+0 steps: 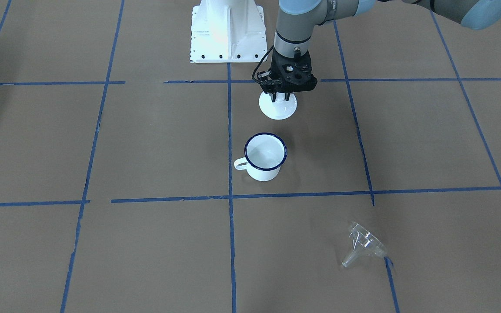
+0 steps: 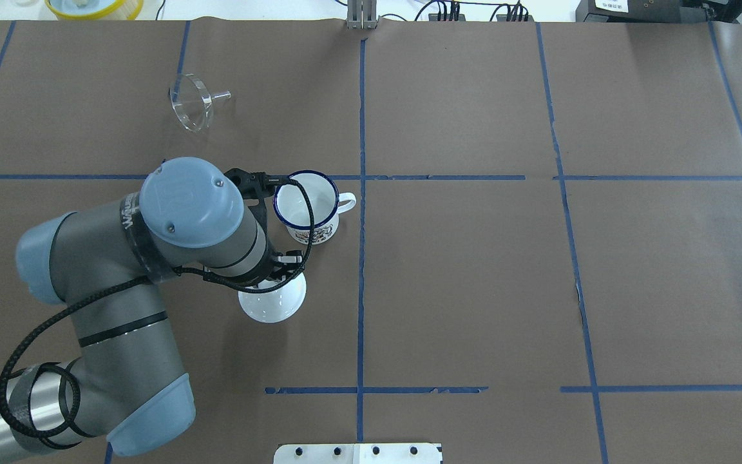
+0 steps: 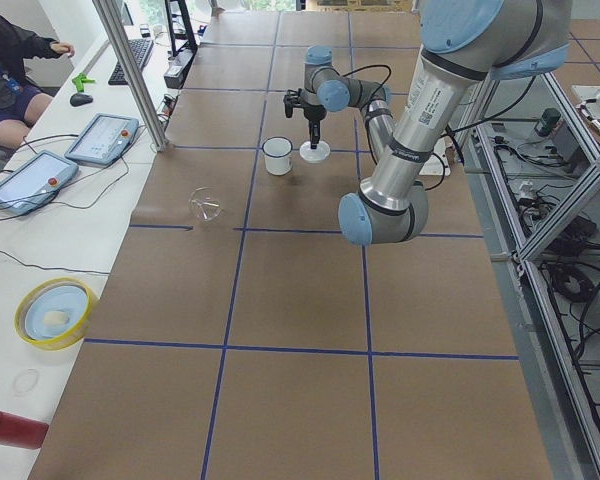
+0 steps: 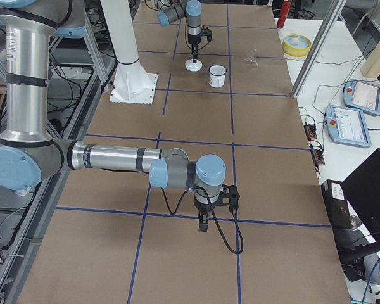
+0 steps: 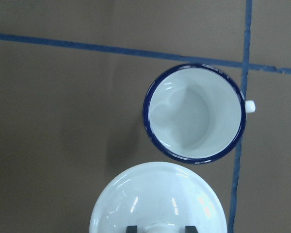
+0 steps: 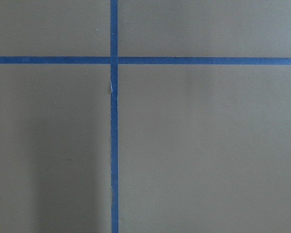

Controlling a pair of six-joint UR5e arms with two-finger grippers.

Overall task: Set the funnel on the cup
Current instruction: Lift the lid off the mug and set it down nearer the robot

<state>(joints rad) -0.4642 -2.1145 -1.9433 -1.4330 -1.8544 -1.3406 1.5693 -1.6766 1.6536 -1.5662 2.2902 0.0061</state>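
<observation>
While the funnel [image 1: 363, 241] lies lower right, off the cup [image 1: 264, 157], the lid [image 1: 278, 111] is gripped by the left pincer [image 1: 279, 99]; the right pincer [image 4: 204, 222] is open.

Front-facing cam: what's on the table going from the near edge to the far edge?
funnel → cup → lid, with the left gripper at its knob → robot base plate
</observation>
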